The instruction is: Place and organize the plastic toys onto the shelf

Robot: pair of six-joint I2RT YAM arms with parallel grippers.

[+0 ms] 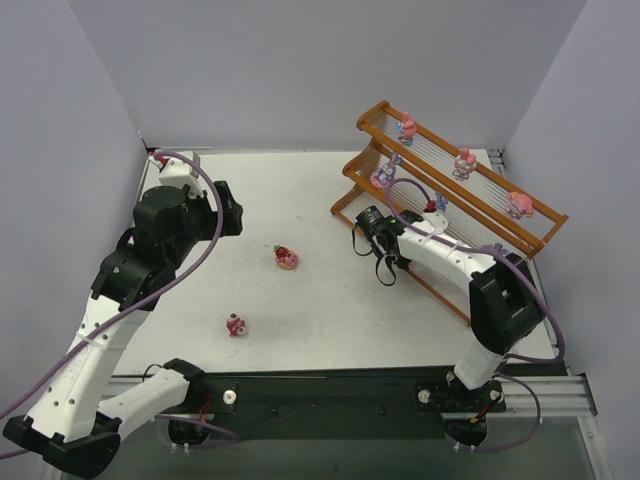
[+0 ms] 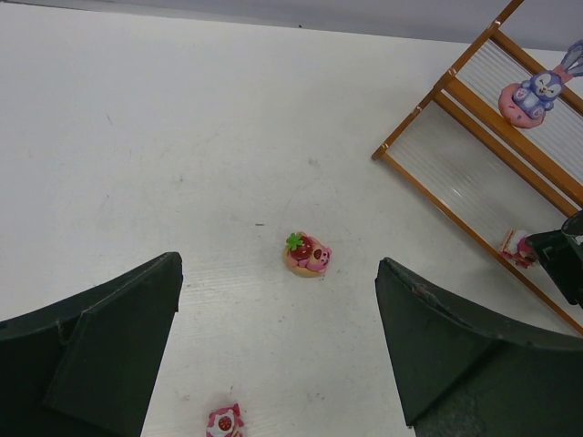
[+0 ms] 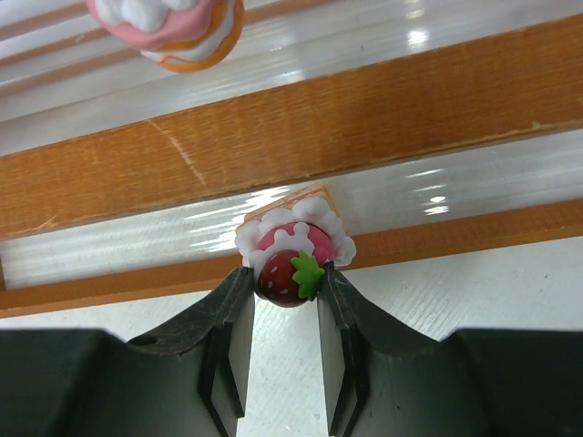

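Right wrist view has the right end effector [image 3: 281, 284] clamped on a small pink plastic toy with a white frill and a red strawberry [image 3: 293, 259]. It is held at the front rail of the lowest tier of the orange-brown wooden shelf [image 3: 364, 118], presumably to be set on the pale rods. The toy's base is hidden behind the frill, so I cannot tell whether it rests there. Another pink-and-white toy [image 3: 168, 27] is cut off at the top. Left end effector [image 2: 278, 264] hangs with fingers wide apart above the white tabletop [image 2: 137, 137], where two toys lie: a strawberry-capped one [image 2: 307, 253] and a tiny red-pink one [image 2: 223, 421], cropped at the edge.
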